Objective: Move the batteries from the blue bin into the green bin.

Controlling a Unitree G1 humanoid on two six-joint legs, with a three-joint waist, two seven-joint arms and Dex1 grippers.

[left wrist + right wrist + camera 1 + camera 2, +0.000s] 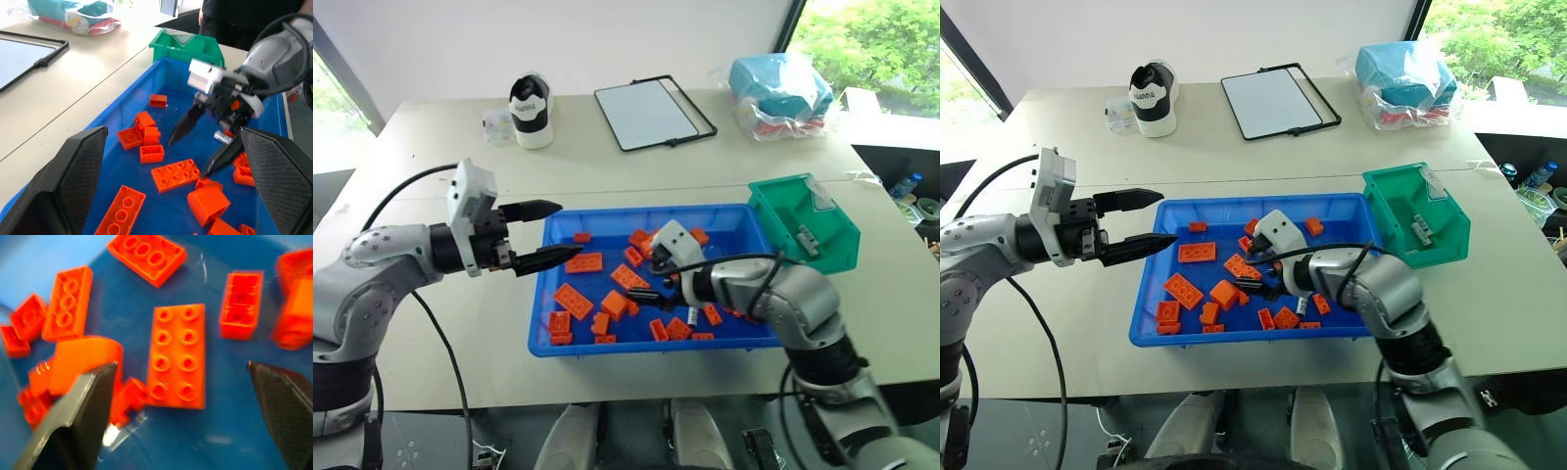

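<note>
Blue bin (548, 284): sits on the bench (431, 196) in front of the robot, strewn with orange bricks (583, 262).
Green bin (773, 211): touching the blue bin's far right corner; at least two batteries already lie inside it.
Battery left in blue bin (691, 316): a small silvery cylinder near the front wall on the right side, among bricks, just beside the right hand. Whether others hide under the arm or bricks I cannot tell.
Right hand (656, 286): low inside the blue bin, fingers spread apart and holding nothing; in its wrist view the open fingers (78, 416) frame a flat brick (178, 355), not a battery.
Left hand (536, 235): hovers over the bench just outside the blue bin's left wall, fingers parted and empty, pointing toward the bin.
Step in hand: searching and lining up for the next pick; the right hand looks to be aimed at bricks instead of the battery.
Next move: likely shift the right hand back toward the battery by the front wall, straddle it across its thin width, close, lift clear of the rim and carry it right to the green bin.
Risk: bricks crowd the battery, so the fingers may pinch a brick or roll the cylinder away.
</note>
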